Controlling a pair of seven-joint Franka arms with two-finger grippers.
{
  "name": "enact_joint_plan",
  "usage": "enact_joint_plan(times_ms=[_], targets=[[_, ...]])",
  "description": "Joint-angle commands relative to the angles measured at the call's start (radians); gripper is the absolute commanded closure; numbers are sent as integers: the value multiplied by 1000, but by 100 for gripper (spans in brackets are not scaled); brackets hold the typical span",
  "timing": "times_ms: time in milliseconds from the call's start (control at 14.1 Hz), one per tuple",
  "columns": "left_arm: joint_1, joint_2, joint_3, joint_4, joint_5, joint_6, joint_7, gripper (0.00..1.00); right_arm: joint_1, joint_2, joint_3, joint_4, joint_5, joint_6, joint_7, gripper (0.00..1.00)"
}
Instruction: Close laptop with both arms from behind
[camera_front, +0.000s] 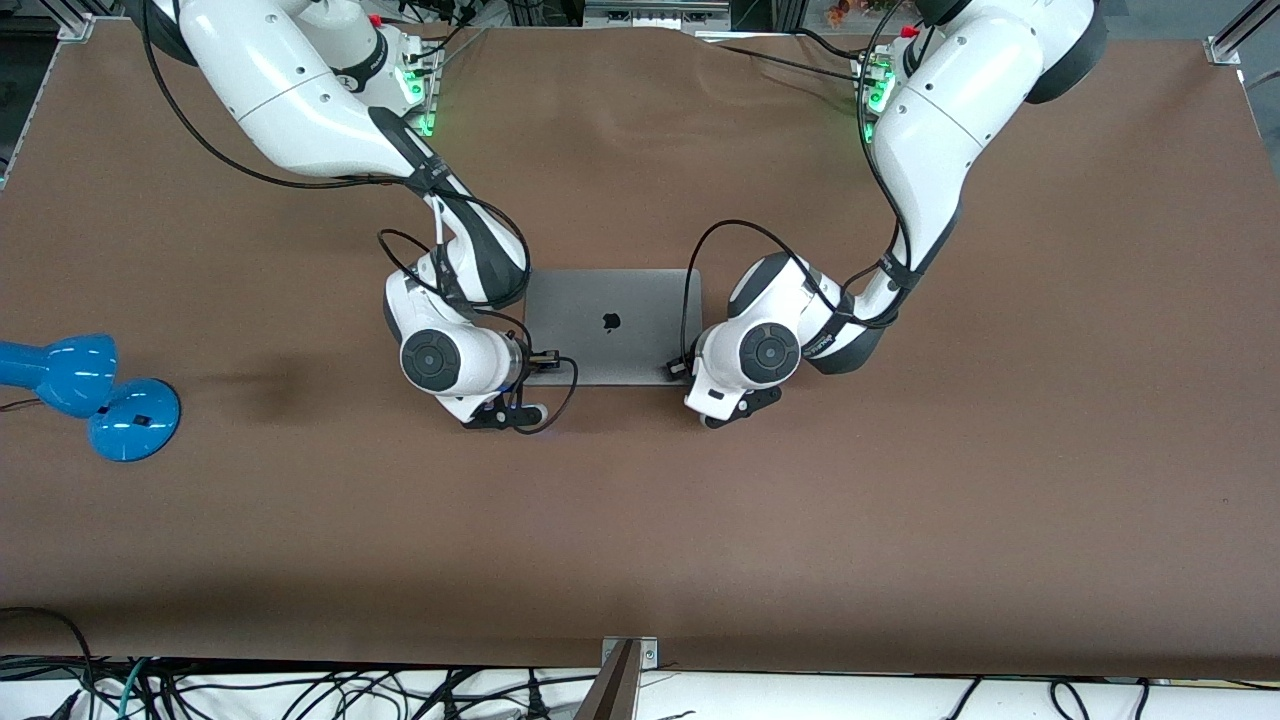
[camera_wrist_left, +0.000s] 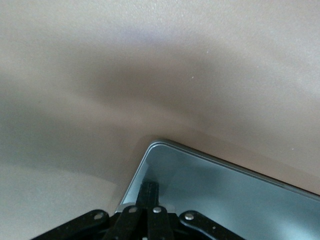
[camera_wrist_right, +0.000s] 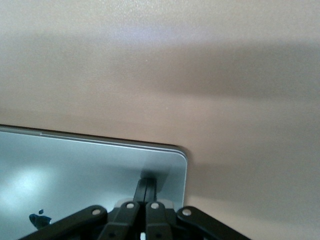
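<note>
The space-grey laptop (camera_front: 612, 325) lies in the middle of the table with its lid down flat and the dark apple logo facing up. My right gripper (camera_front: 538, 357) is shut, fingertips resting on the lid corner nearer the front camera, at the right arm's end. My left gripper (camera_front: 677, 368) is shut too, pressing on the matching corner at the left arm's end. In the left wrist view the closed fingertips (camera_wrist_left: 151, 187) touch the grey laptop lid (camera_wrist_left: 225, 195). In the right wrist view the closed fingertips (camera_wrist_right: 146, 184) touch the laptop lid (camera_wrist_right: 90, 170) near its rounded corner.
A blue desk lamp (camera_front: 90, 395) lies on the brown table cover (camera_front: 900, 480) toward the right arm's end. A metal post (camera_front: 620, 675) and loose cables run along the table edge nearest the front camera.
</note>
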Motion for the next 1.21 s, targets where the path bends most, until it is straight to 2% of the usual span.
enact_joint_plan(times_ms=[0, 284, 355, 426, 497, 568, 710, 852, 1137], targets=[[-20, 40, 9, 38, 35, 27, -1, 100, 8, 18, -3, 24, -44, 0, -9, 99], [-30, 43, 23, 38, 35, 27, -1, 100, 7, 12, -3, 25, -44, 0, -14, 97], [-30, 43, 29, 38, 35, 27, -1, 100, 10, 4, -3, 25, -40, 0, -11, 80], [-32, 39, 29, 38, 35, 26, -4, 100, 13, -16, -3, 24, -43, 0, -3, 27], [-24, 22, 29, 38, 38, 24, -6, 59, 10, -43, -3, 24, -49, 0, -18, 0], [-14, -1, 26, 36, 39, 18, -4, 1, 7, -76, -4, 15, -50, 0, -49, 0], [-14, -30, 25, 36, 39, 3, -6, 0, 4, -137, -6, -8, -47, -14, -124, 0], [-10, -67, 28, 36, 39, -46, -6, 0, 1, -220, -6, -57, -47, -26, -112, 0], [-9, -165, 26, 24, 62, -160, 8, 0, -70, -394, -15, -68, -40, -210, -110, 0]])
